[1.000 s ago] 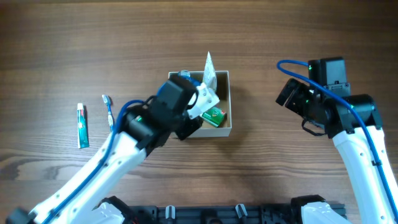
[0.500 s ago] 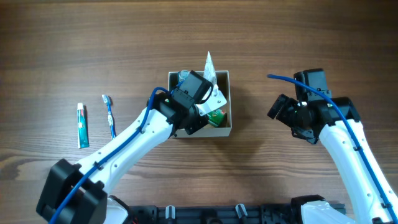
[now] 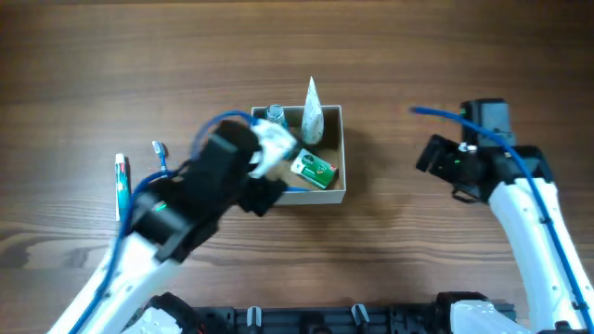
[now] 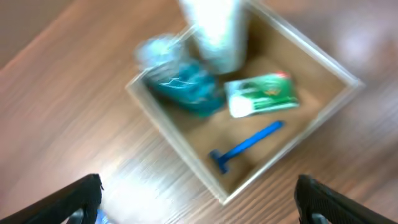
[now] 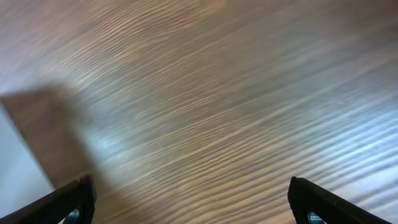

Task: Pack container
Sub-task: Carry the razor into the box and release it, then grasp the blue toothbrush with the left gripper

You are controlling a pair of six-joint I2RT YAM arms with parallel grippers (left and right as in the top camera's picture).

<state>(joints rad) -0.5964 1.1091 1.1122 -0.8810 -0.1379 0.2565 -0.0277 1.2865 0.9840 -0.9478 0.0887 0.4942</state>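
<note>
The container (image 3: 343,158) is sitting near the middle of the counter (image 3: 445,56), open side up so that things can be lowered straight in. Inside it, a blue razor (image 4: 245,146) is lying flat on the tan floor and a green-and-white packet (image 4: 261,94) is resting just beside it. A teal bottle (image 4: 186,87) and a tall white tube (image 4: 214,31) are standing along one wall (upright, I judge, to leave floor room for the rest).

The left pincer (image 4: 199,190) is hovering above the box with its fingers spread wide and nothing between them. That wrist view is blurred, so finer detail is not readable. The right pincer (image 5: 189,193) is likewise spread and empty, hanging over bare wood well apart from the box, probably parked there so the arms are not crowding each other.

Left of the box, a toothbrush (image 3: 161,158) and a toothpaste tube (image 3: 120,176) are lying near each other on the counter, outside the container. Judging from that, the packing is only partly done. Those two long items are likely falling to the left arm, being on its side.
</note>
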